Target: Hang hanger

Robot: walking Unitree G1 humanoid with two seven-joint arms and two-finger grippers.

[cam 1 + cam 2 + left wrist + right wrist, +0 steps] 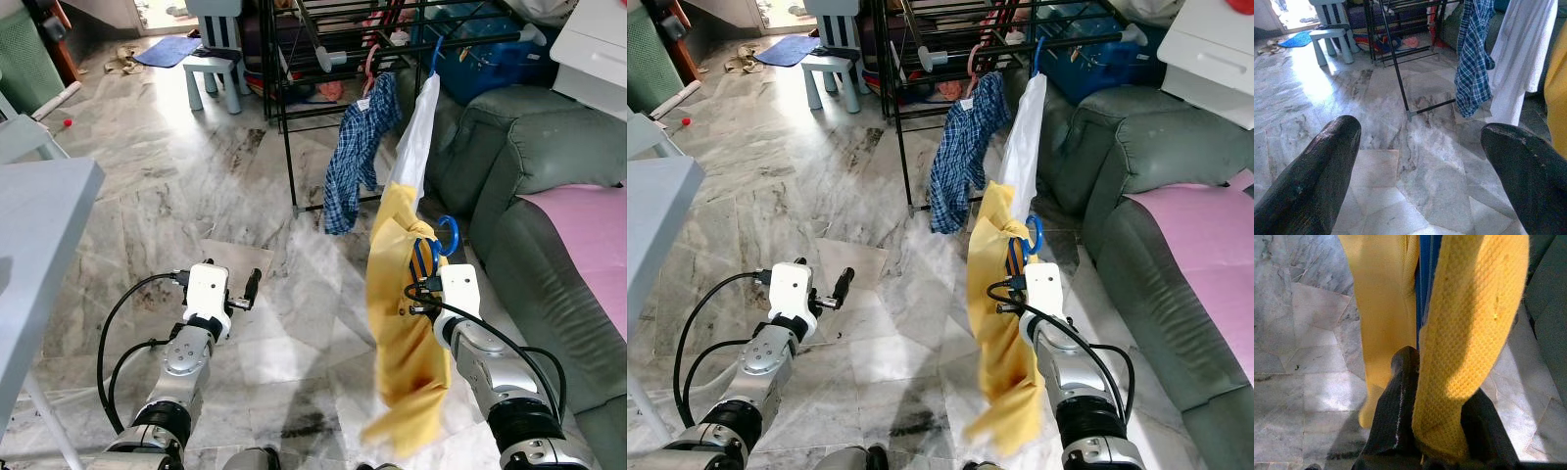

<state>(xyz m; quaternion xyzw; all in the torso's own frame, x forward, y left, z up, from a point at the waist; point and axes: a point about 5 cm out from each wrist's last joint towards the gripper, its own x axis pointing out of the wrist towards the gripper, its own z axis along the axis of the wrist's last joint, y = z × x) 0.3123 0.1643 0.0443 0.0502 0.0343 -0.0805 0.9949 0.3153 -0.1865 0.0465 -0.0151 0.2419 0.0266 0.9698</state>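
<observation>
My right gripper [1442, 431] is shut on a yellow garment [402, 323] that hangs on a blue hanger [447, 235], held up in front of me at the right. The hanger's blue bar [1424, 279] shows between folds of yellow cloth, and one black finger [1400, 401] presses the cloth. Further ahead stands a black drying rack [287, 117] with a blue plaid shirt [358, 147] and a white garment [416, 137] hung on its rail [460, 44]. My left gripper [1420, 161] is open and holds nothing, well above the marble floor at the left.
A green sofa [549, 147] with a pink cover [588, 235] runs along the right. A grey table [39, 225] juts in at the left. A pale blue stool [216, 69] stands beyond the rack's left side. Marble floor [196, 176] lies between.
</observation>
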